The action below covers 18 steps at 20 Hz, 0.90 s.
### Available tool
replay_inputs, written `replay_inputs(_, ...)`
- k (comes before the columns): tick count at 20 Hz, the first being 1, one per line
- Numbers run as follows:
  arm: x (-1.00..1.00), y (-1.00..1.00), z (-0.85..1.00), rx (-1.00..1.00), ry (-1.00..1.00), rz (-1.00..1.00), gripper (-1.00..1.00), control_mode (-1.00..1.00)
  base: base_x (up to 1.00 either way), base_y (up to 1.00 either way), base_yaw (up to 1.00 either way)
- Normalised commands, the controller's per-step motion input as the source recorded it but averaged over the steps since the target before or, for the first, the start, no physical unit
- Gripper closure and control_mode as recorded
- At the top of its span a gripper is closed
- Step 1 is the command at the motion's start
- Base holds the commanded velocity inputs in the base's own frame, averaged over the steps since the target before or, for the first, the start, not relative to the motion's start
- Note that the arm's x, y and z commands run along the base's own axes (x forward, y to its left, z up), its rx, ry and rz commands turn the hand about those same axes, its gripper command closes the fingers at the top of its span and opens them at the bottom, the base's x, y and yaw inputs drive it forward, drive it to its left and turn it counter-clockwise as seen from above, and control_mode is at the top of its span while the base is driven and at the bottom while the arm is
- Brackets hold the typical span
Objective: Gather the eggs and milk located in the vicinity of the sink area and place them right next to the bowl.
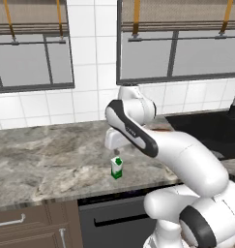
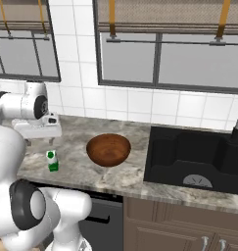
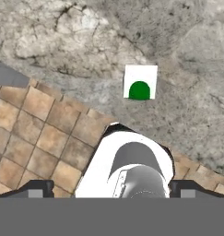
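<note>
Currently the gripper [image 3: 111, 189] hangs above the marble counter [image 1: 46, 160], jaws spread as wide as they go and holding nothing; in the hand view the two dark fingertips [image 3: 36, 188] sit far apart at the bottom corners with no object between them. Nothing touches either pad.

Milk carton [image 1: 117, 167]: stands upright on the counter near its front edge, below the hand but off to one side and clear of it. From above it shows a white square top with a green half-round mark; from the side, a white body with green base. No readable lettering or brand on it.

Bowl [image 2: 108, 149]: brown, wooden, glossy, resting on the counter to the right of the carton and apart from it, between the carton and the sink [image 2: 189, 157].

Sink is black and recessed, with a grey round insert in the basin floor. The egg cannot be made out.
</note>
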Motion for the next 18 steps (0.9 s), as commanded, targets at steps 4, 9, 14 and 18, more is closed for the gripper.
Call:
replay_inputs(4,0.31,0.00,-0.45,0.00,0.01,-0.09,-1.00,-1.00,0.00,0.00,0.00)
replay_inputs(9,0.34,0.00,-0.29,0.00,0.00,-0.04,-1.00,-1.00,0.00,0.00,0.00)
replay_inputs(14,0.35,0.00,-0.09,0.00,-0.03,0.00,-1.00,-1.00,0.00,0.00,0.00)
replay_inputs(18,0.35,0.00,-0.11,0.00,-0.04,0.00,-1.00,-1.00,0.00,0.00,0.00)
